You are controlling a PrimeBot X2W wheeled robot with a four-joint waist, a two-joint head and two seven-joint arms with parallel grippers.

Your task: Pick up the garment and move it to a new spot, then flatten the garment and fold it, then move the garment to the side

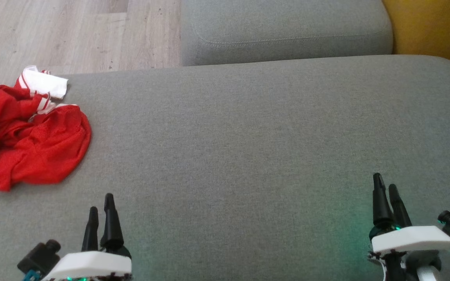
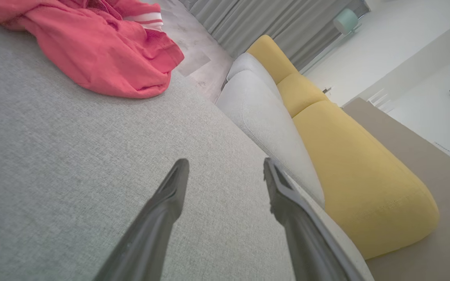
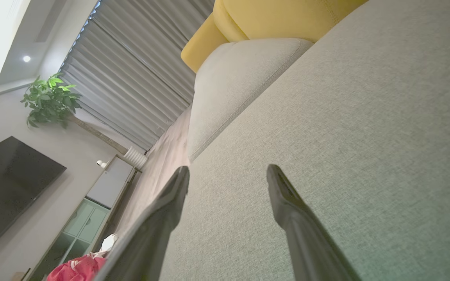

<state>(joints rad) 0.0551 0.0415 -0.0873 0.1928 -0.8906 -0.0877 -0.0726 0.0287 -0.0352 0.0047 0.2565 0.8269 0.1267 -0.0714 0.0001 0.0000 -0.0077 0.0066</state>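
A red mesh garment (image 1: 29, 136) with white striped trim lies crumpled at the far left of the grey cushion (image 1: 248, 136), near its back edge. In the left wrist view the garment (image 2: 100, 50) sits at the top left, well ahead of the fingers. My left gripper (image 1: 100, 203) hovers low at the front left, open and empty, below and right of the garment. Far off at the front right, my right gripper (image 1: 385, 181) is open and empty too. The right wrist view catches a bit of the garment (image 3: 77, 269) at its bottom left.
A second grey cushion (image 1: 283, 31) abuts the back edge, with a yellow one (image 1: 432, 27) to its right. Wooden floor (image 1: 61, 35) lies beyond the back left. Curtains (image 3: 139, 78), a plant (image 3: 49, 99) and a dark screen (image 3: 10, 187) stand farther off.
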